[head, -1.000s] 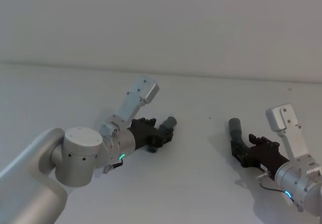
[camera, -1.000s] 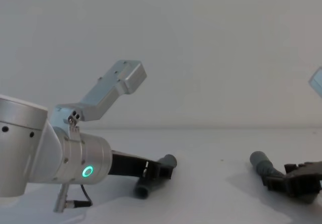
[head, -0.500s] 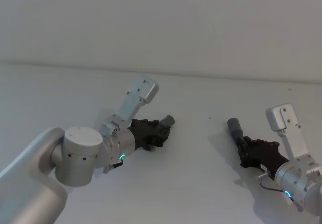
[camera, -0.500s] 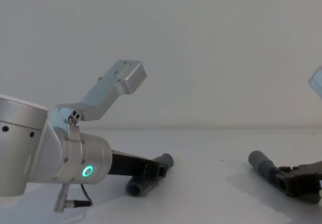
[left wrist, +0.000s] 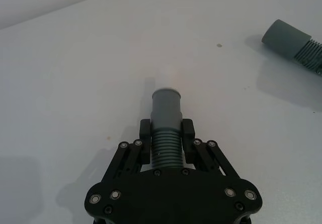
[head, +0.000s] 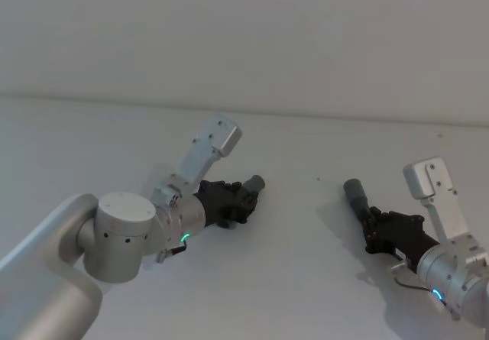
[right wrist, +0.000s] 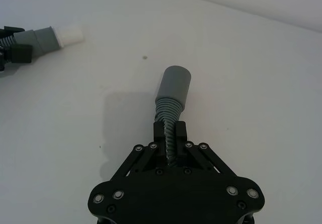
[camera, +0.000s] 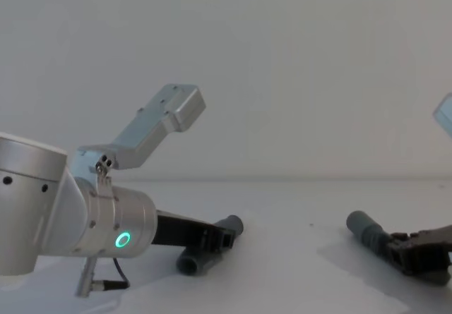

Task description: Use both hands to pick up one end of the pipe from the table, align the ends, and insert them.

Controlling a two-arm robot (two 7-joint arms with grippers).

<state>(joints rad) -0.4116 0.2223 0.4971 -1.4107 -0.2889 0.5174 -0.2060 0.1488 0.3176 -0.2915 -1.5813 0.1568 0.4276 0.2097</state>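
Observation:
The pipe lies in two pieces on the white table (head: 298, 279). My left gripper (left wrist: 167, 131) is shut on the short bent piece (left wrist: 166, 114), whose grey tip (left wrist: 169, 76) points away from it. In the head view this gripper (head: 241, 195) sits left of centre. The chest view shows the short piece (camera: 195, 260) slanting down under the left gripper (camera: 219, 238). My right gripper (right wrist: 170, 131) is shut on the corrugated piece (right wrist: 171, 114) just behind its smooth grey cuff (right wrist: 174, 85). That cuff (head: 354, 191) points up and left from the right gripper (head: 376, 222), a wide gap away from the short piece.
A bare stretch of table separates the two ends. A small dark speck (head: 318, 178) marks the surface between them. A plain pale wall (head: 244, 34) rises behind the table's far edge.
The right gripper's fingers have closed in on the corrugated piece and its cuff has shifted slightly left. The short piece has turned in the left gripper, its lower end swinging left.

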